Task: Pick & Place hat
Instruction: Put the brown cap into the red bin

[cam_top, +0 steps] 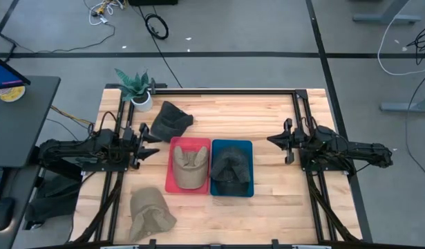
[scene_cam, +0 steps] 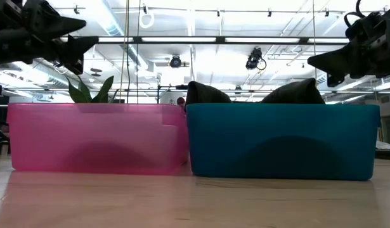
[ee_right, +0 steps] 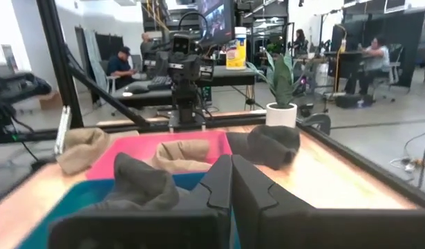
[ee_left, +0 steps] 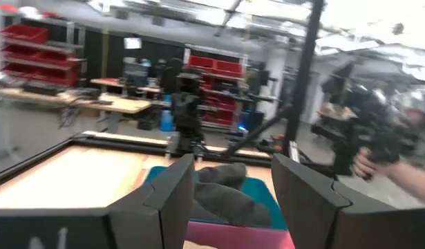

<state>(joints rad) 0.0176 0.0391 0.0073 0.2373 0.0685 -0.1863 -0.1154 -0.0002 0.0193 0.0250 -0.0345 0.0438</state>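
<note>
Nearest the front edge of the pale wooden counter [cam_top: 267, 207] lies a crumpled tan fabric hat [cam_top: 150, 213], by itself at the front left. Behind it, in the middle, two shallow plastic bins stand touching side by side. The red rectangular bin [cam_top: 172, 181] on the left holds a khaki cap [cam_top: 188, 168]; the blue rectangular bin [cam_top: 250, 147] on the right holds a dark grey cap [cam_top: 230, 166], whose crown rises above the bin wall in the low view.

The two arms wait at about the same depth as the bins, one on each side and well apart from them. The left gripper [cam_top: 142, 143] hangs above the counter left of the red bin, its fingers [ee_left: 177, 197] partly open with nothing between them. The right gripper [cam_top: 284, 141] hangs right of the blue bin, its fingers [ee_right: 222, 183] pressed together on nothing.

Farther back, beyond the red bin, a second dark grey floppy hat [cam_top: 171, 120] lies loose on the counter. At the far left corner stands a small green plant in a white pot [cam_top: 139, 92].
</note>
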